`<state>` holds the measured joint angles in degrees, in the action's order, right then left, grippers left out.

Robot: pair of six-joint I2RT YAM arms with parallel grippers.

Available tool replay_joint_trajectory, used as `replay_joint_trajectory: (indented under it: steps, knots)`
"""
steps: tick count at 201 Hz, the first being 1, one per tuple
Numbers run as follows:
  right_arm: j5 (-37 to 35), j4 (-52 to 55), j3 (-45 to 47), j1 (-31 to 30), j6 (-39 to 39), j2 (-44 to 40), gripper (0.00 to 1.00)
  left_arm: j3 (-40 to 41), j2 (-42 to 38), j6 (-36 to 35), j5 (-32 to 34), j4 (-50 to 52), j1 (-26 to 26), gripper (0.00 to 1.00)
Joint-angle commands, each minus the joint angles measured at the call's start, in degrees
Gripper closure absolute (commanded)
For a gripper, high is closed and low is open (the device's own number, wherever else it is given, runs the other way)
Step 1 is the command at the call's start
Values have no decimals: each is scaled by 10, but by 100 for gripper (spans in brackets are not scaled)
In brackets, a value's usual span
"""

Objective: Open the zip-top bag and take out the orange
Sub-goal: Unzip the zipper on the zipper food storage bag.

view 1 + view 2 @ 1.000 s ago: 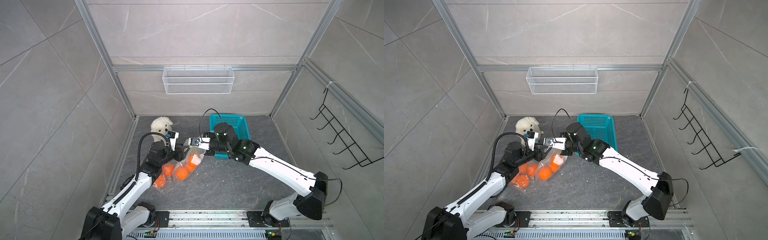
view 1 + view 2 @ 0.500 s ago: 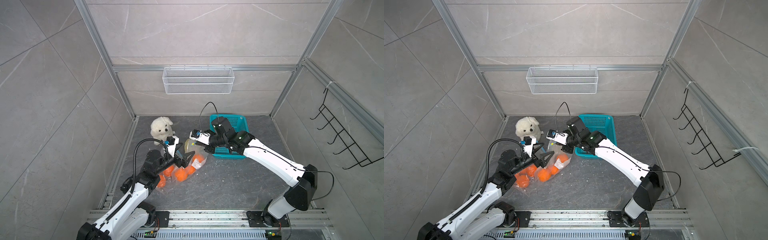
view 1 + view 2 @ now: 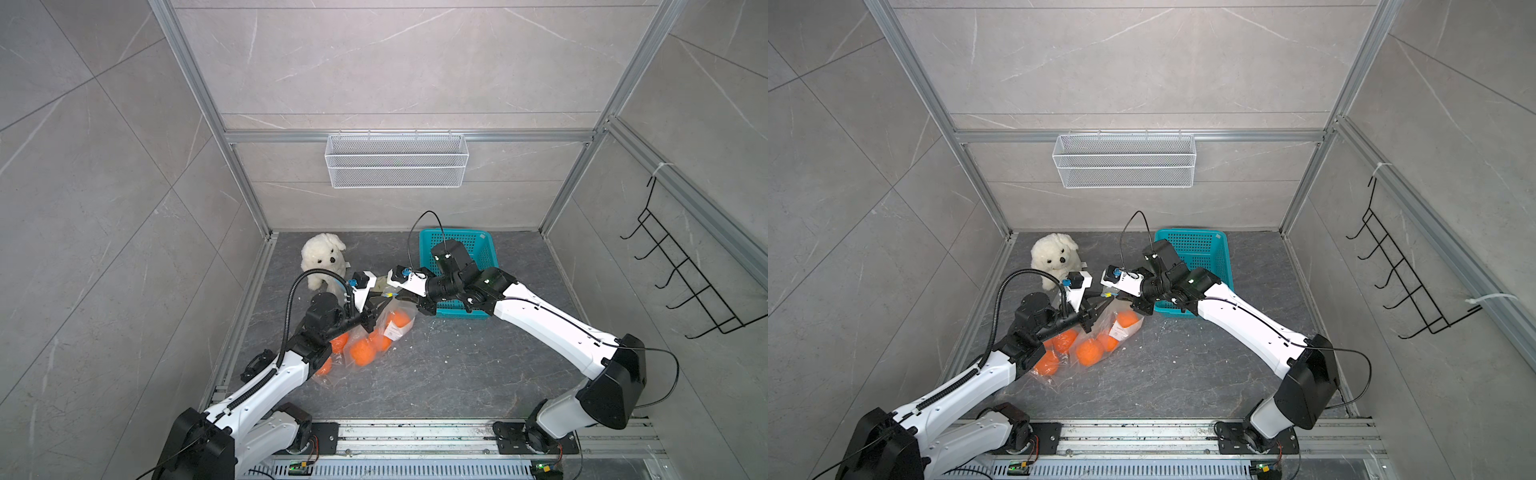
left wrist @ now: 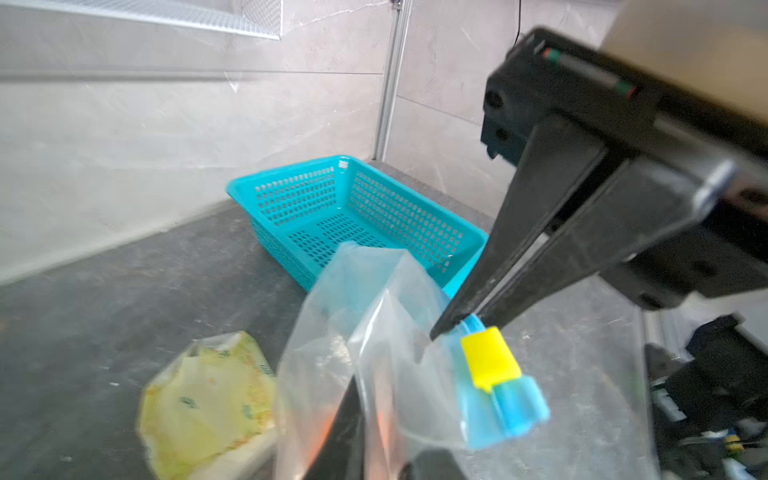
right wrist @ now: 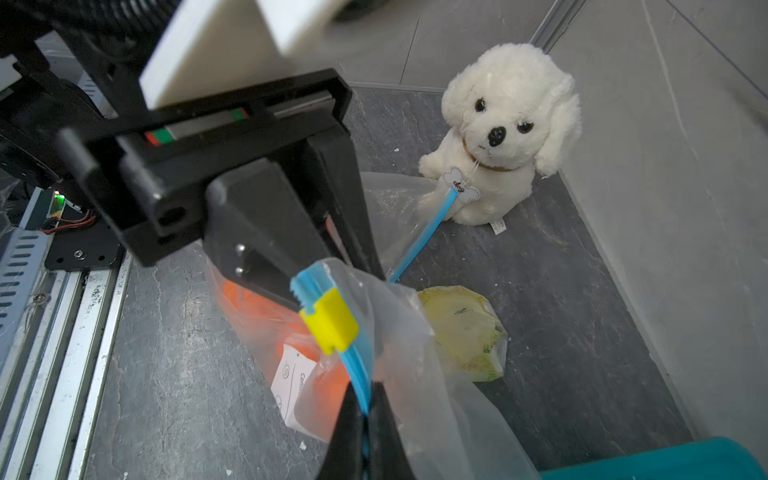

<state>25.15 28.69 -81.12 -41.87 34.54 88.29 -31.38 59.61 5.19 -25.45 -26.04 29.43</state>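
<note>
Two grippers meet over the bag (image 4: 374,291), and you have both of them on it. Your right gripper (image 4: 455,322) is pinched tight on the blue zip strip (image 5: 353,361), near the yellow slider (image 4: 490,359). The slider sits close to one end of the strip, and a short bit of strip shows between it and the right fingers (image 5: 349,440). Your left gripper (image 5: 365,270) is squeezed closed too. Its fingers come together on the clear plastic at the rim of the bag, across from the right gripper. The top of the bag hangs in the air between the two grippers, above the table (image 3: 436,374). Its mouth looks partly open, with the plastic puffed out.

Several oranges (image 3: 362,353) are inside the bag. They lie in its lower part, which rests on the table beside and under your left arm. Every orange you can see is inside the plastic. A white paper label (image 5: 293,378) shows through the bag next to the oranges.

Behind your right gripper stands a teal basket (image 3: 478,249), near the bag but apart from it. A white toy dog (image 3: 322,257) sits by the back left corner, just behind your left gripper. A yellow-green packet (image 5: 461,332) lies on the table between the dog and the bag. It is right up against the bag's plastic, but you cannot tell if they touch.
</note>
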Motion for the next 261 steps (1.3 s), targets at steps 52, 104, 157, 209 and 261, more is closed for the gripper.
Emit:
replay_joint_trajectory:
  steps: [52, 104, 157, 209, 261]
  knots:
    - [-57, -158, 70, -44, 50, -60, 53, -46, -11, 25, 5, 44, -3, 100]
    - [-138, -292, 154, -88, 94, -91, 59, -72, -5, 53, -4, 80, -4, 100]
    - [-173, -346, 181, -95, 108, -105, 68, -73, -7, 62, -24, 80, -5, 100]
    - [-208, -338, 179, -110, 129, -102, 75, -69, -17, 63, -28, 85, -5, 100]
    - [-225, -321, 163, -120, 137, -89, 88, -73, -16, 65, -41, 89, -5, 100]
